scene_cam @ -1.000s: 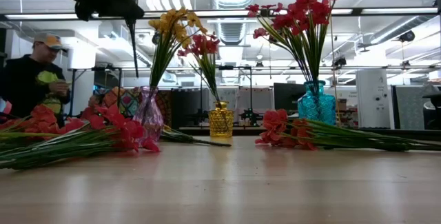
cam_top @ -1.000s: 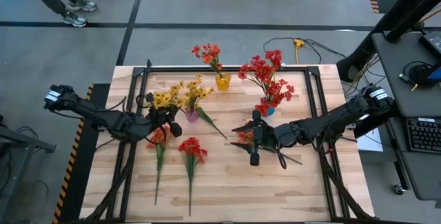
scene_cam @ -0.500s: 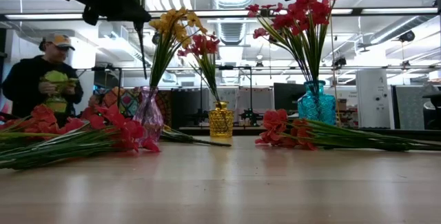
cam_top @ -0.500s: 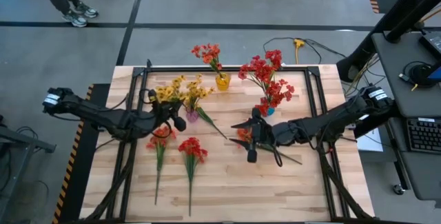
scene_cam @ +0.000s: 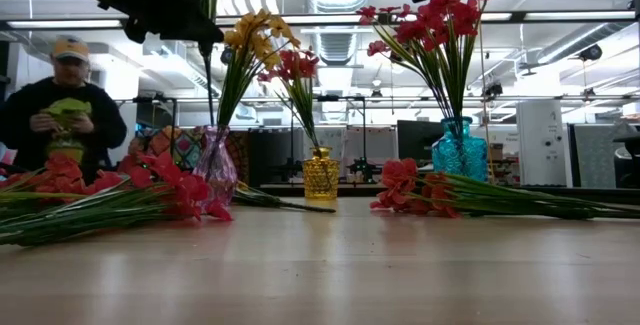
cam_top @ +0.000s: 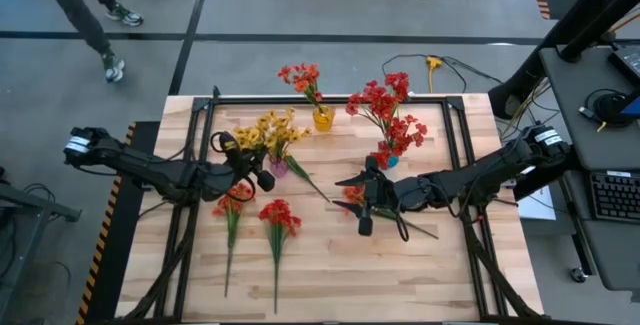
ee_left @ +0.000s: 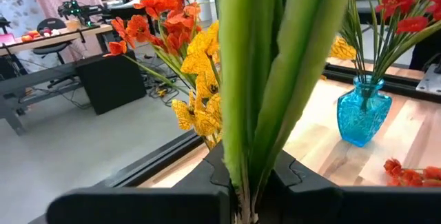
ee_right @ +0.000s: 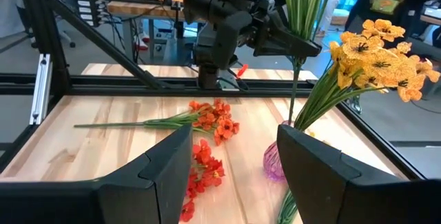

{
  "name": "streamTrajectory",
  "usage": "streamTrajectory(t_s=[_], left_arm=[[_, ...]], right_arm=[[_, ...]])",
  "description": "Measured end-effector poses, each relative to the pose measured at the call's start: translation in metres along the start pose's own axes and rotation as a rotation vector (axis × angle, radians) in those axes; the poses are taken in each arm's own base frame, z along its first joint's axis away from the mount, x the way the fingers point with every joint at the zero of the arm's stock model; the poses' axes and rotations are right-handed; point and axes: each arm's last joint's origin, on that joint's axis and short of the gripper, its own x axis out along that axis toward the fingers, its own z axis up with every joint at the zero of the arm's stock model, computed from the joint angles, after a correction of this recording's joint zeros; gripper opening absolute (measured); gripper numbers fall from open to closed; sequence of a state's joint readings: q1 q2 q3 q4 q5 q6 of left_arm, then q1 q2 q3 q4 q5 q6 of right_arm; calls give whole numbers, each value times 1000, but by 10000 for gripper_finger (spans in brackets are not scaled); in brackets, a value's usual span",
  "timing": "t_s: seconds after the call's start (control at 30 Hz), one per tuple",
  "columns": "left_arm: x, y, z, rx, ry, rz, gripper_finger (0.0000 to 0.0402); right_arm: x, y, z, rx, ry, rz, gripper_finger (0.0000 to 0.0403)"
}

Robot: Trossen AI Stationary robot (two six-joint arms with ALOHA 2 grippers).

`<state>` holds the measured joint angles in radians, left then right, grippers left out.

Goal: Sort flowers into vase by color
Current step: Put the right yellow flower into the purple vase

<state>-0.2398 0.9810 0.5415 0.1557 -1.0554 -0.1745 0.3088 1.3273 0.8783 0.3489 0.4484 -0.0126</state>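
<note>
High view: wooden slat table (cam_top: 330, 275) w/ three small vases. Purple glass vase (cam_top: 279, 168) holds yellow-blossom sprays (cam_top: 280, 125); yellow glass vase (cam_top: 323, 118) holds one orange-red spray (cam_top: 300, 75); blue glass vase (cam_top: 388, 160) holds a bunch of red sprays (cam_top: 385, 100). Left gripper (cam_top: 243, 157) reaches in from the left, just beside the purple vase, clenched on a yellow flower spray (cam_top: 244, 139) by its stems. Right gripper (cam_top: 366, 203) sits mid-table near the blue vase, fingers apart, nothing in them, above a red spray lying flat (cam_top: 352, 196). Two more red sprays lie on the boards: one (cam_top: 232, 205) under the left arm, one (cam_top: 279, 215) beside it. A person's legs (cam_top: 75, 5) show on the floor beyond the table.

Low view: 3 vases in a row – purple (scene_cam: 215, 170), yellow (scene_cam: 321, 175), blue (scene_cam: 460, 150). Red sprays lie at left (scene_cam: 120, 200) and right (scene_cam: 470, 195). Held green stem (scene_cam: 207, 75) hangs from the left gripper into the mouth of the purple vase. Person in a cap (scene_cam: 60, 105) stands behind.

Left wrist view: thick green stems (ee_left: 275, 79) pinched between the dark fingers (ee_left: 207, 196); yellow blossoms (ee_left: 203, 93) and blue vase (ee_left: 363, 110) beyond.

Right wrist view: own fingers (ee_right: 317, 162) spread wide, empty; purple vase (ee_right: 273, 162), yellow blooms (ee_right: 379, 58), two red sprays (ee_right: 207, 124) on the table, left arm's gripper (ee_right: 227, 17) w/ stems (ee_right: 296, 3) opposite.
</note>
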Motion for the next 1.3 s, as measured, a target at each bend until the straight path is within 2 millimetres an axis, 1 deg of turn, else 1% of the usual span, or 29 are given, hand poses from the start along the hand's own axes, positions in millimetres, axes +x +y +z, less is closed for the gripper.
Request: streamTrajectory(t_s=[0.27, 0.77, 0.87, 1.03, 1.3], left_arm=[[2, -3, -3, -6, 8, 2, 21], [3, -4, -4, -23, 12, 3, 23], [3, -4, -4, -27, 12, 3, 29], [3, -4, -5, -31, 12, 3, 59], [3, -4, -5, -21, 24, -21, 130]], right_arm=[[0, 0, 0, 2, 0, 2, 206], [0, 0, 0, 2, 0, 2, 206], [0, 0, 0, 2, 0, 2, 206], [0, 0, 0, 6, 0, 3, 206], [0, 0, 0, 18, 0, 3, 206]])
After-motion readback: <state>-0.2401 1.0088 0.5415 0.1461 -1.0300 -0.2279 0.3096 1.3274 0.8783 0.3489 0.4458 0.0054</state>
